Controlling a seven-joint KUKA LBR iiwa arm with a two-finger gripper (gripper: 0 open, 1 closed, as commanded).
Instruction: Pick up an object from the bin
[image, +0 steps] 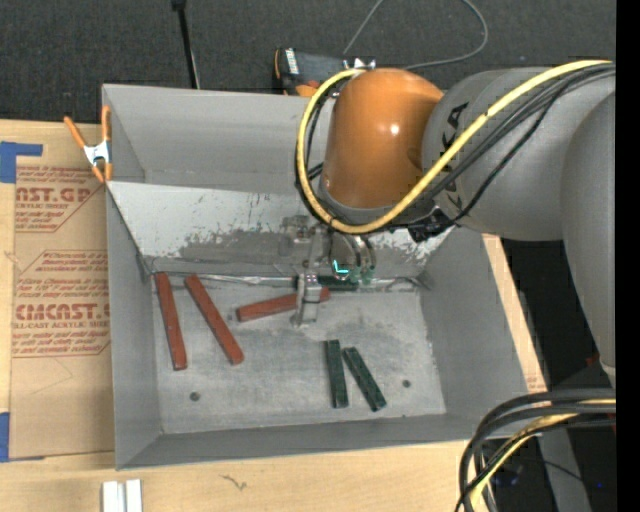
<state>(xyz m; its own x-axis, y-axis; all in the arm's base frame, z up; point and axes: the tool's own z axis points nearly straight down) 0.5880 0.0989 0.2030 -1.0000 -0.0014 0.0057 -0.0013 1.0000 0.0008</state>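
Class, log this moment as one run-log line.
end effector: at right end of middle red stick | two more red sticks: left | two green sticks: lower right

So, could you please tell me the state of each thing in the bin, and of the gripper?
gripper: low in the bin, at the middle red stick's right end.
middle red stick: flat, right end at the gripper.
left red stick: flat, untouched.
slanted red stick: flat, apart from the left one.
left green stick: flat, untouched.
right green stick: flat, close beside the left green one.
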